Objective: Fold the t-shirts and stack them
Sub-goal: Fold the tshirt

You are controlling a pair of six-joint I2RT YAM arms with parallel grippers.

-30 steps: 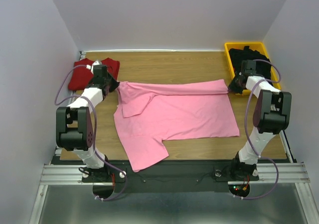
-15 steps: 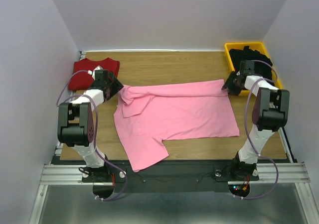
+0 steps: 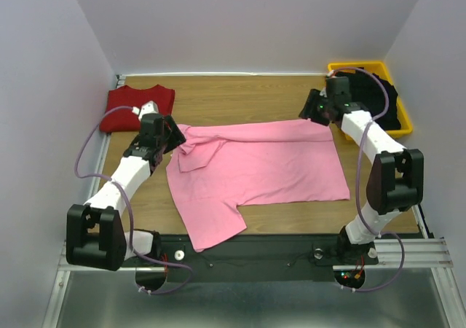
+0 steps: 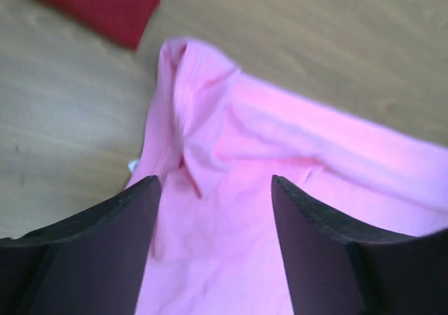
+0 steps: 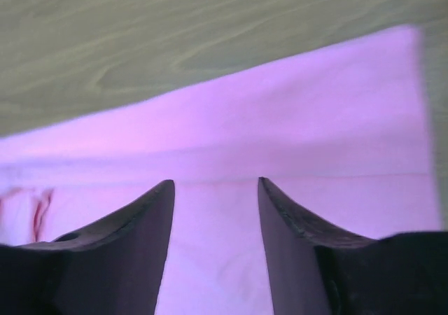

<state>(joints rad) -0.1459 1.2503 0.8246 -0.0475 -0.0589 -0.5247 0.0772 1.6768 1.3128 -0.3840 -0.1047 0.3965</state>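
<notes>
Between left hand (image 4: pixel 213 180) and right hand (image 5: pixel 214 180), pink t-shirt (image 3: pixel 262 164), ungripped.

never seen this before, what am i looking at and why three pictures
Two robot arms are bolted at a wooden table's near edge. The wide picture comes from a camera above and behind them; the two close-ups come from wrist cameras, so the dark wedges are each arm's own fingers. A pink t-shirt lies spread out, a folded dark red t-shirt sits far left, a black one is in a yellow bin far right. The left gripper and right gripper are both open over the pink shirt's far edge, holding nothing.
</notes>
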